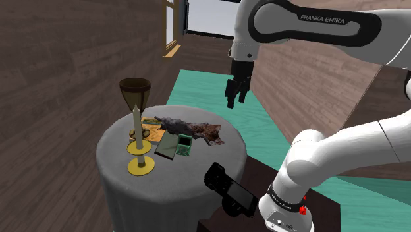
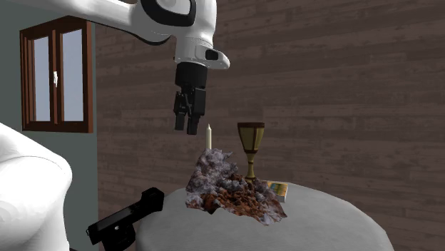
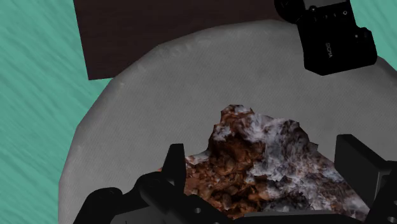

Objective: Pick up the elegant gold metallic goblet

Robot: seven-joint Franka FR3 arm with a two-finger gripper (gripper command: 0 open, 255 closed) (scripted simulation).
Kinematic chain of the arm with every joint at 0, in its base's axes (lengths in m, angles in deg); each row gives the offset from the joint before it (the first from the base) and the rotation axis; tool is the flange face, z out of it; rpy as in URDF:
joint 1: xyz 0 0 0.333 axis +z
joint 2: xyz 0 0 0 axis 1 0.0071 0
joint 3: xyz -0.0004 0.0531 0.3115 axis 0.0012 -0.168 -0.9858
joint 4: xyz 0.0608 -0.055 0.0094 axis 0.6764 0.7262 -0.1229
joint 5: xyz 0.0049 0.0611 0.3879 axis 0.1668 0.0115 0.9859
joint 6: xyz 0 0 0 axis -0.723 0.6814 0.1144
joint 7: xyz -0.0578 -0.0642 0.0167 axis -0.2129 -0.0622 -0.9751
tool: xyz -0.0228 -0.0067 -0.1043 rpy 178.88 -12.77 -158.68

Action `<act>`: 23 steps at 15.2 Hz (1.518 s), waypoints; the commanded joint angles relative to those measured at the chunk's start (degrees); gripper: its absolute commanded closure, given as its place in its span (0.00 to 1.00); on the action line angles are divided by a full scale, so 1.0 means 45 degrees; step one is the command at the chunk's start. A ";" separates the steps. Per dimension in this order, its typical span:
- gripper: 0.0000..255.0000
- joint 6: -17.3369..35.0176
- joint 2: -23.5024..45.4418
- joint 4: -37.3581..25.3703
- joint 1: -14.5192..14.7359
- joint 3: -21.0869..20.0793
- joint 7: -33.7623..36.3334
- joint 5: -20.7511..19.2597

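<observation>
The goblet (image 1: 134, 92) has a dark gold bowl on a thin stem and stands upright at the far left of a round grey table (image 1: 118, 155) in the shoulder view. In the second exterior view the goblet (image 2: 250, 145) rises behind a rocky lump. My black gripper (image 1: 236, 102) hangs open and empty in the air above the table's opposite side, well apart from the goblet. From the second exterior view the gripper (image 2: 186, 130) is left of the goblet and higher than its bowl. Through the wrist view my fingers (image 3: 173, 167) stand wide apart over the lump.
A white candle in a gold holder (image 1: 139, 142) stands just in front of the goblet. A brown-grey rocky lump (image 1: 197, 130), a green box (image 1: 178, 145) and a flat book (image 2: 278, 190) lie mid-table. A black camera (image 1: 229, 188) sits at the near edge.
</observation>
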 commanded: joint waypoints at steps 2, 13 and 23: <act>0.00 0.0221 0.0477 -0.0291 0.0039 -0.0066 0.0067 0.0105; 0.00 0.1674 0.5651 -0.4448 0.0379 -0.0669 0.0741 0.0916; 0.00 0.1396 1.0528 -1.0057 0.0693 -0.1056 0.1457 0.1155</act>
